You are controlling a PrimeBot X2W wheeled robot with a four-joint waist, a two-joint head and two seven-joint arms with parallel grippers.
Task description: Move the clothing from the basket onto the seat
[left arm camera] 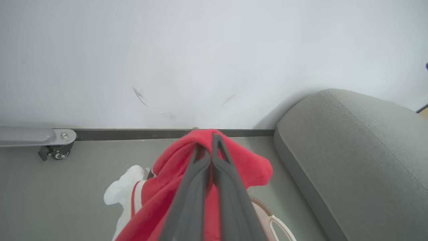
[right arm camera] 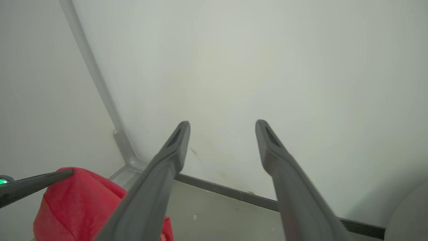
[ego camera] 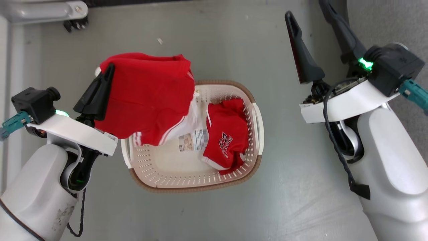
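Observation:
My left gripper (ego camera: 108, 68) is shut on the large red jersey (ego camera: 147, 97), which hangs lifted over the left end of the basket (ego camera: 187, 180); its white striped sleeve trails down inside. In the left wrist view the closed gripper (left arm camera: 209, 140) pinches a fold of the jersey (left arm camera: 254, 167). The smaller red piece (ego camera: 225, 134) with a white-black logo lies in the basket's right half. My right gripper (ego camera: 306, 10) is open and empty, high at the right, and its own view shows the gripper (right arm camera: 222, 125) spread wide. The grey seat (left arm camera: 354, 150) lies to the right in the left wrist view.
The cream basket stands on a grey floor (ego camera: 267, 201), with a barcode label (ego camera: 193, 140) on its bottom. A grey metal frame with a castor wheel (ego camera: 75, 23) sits at the far left by the white wall (left arm camera: 214, 60). The seat's edge (ego camera: 384, 20) shows at the top right.

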